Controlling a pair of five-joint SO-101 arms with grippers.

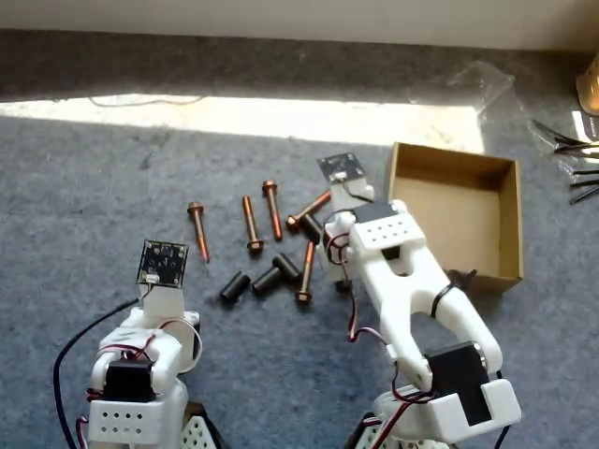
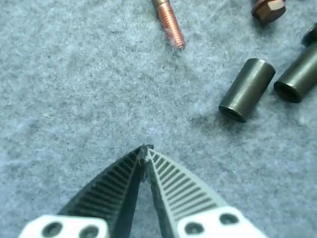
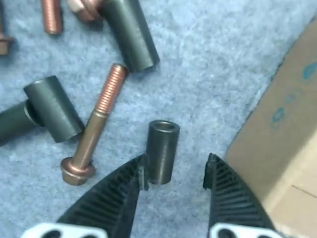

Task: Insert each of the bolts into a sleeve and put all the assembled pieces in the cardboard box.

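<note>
My right gripper (image 3: 176, 168) is open over a dark sleeve (image 3: 162, 151) that lies on the carpet between its fingers, close against one fingertip (image 3: 140, 171). Beside it lie a copper bolt (image 3: 94, 130) and two more sleeves (image 3: 52, 106) (image 3: 130, 32). The cardboard box (image 3: 282, 124) is just off the other finger. My left gripper (image 2: 145, 148) is shut with nothing in it, low over bare carpet, a short way from a sleeve (image 2: 246, 89) and a bolt's threaded tip (image 2: 169, 25). In the high view several bolts (image 1: 251, 224) and sleeves (image 1: 266, 280) lie between the arms, left of the box (image 1: 510, 224).
Grey carpet covers the work area. A clear plastic bag (image 1: 473, 89) lies behind the box and dark tools (image 1: 571, 140) sit at the far right edge. A sunlit strip (image 1: 234, 117) runs across the back. Open carpet lies to the left of the bolts.
</note>
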